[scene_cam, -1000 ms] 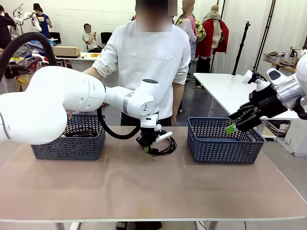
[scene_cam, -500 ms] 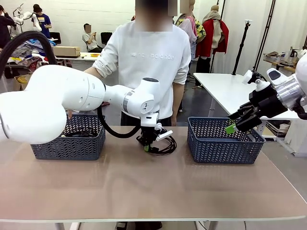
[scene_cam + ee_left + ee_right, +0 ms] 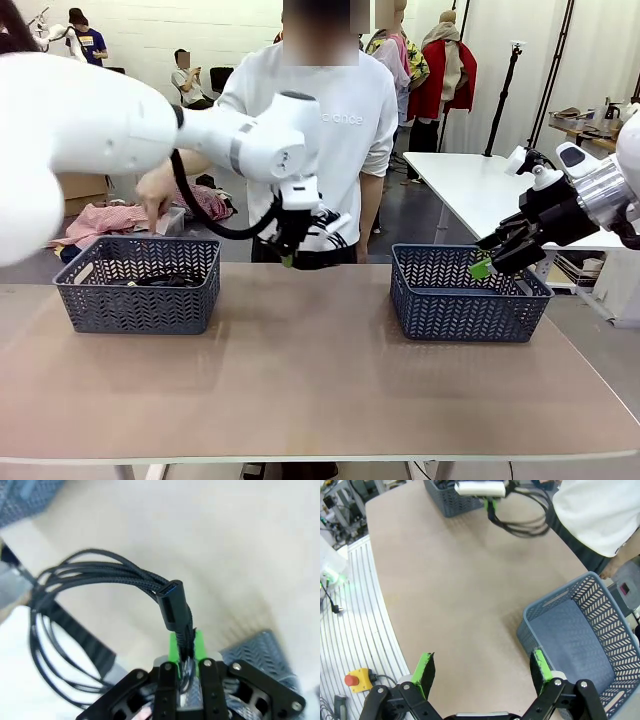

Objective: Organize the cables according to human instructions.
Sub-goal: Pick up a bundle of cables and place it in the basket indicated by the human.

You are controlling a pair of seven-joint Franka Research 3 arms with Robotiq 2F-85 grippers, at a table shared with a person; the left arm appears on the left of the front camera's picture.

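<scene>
- Now left gripper (image 3: 287, 258) is clamped on a coiled cable (image 3: 322, 232), carrying it above the far edge of the table (image 3: 300, 390), in front of the person (image 3: 310, 120).
- Left wrist view: pads pinch the cord just below its plug (image 3: 175, 605), loops hanging clear.
- Right gripper (image 3: 484, 262) hovers with jaws wide and empty beside the right basket (image 3: 465, 300).
- Progress, judged: left basket (image 3: 135, 290) holds at least one cable; right basket looks empty; carried coil not yet placed.
- Change: a second ago this coil lay on the table between the baskets, gripper down on it; it is now lifted and shifted toward the left basket. Right arm unchanged.
</scene>
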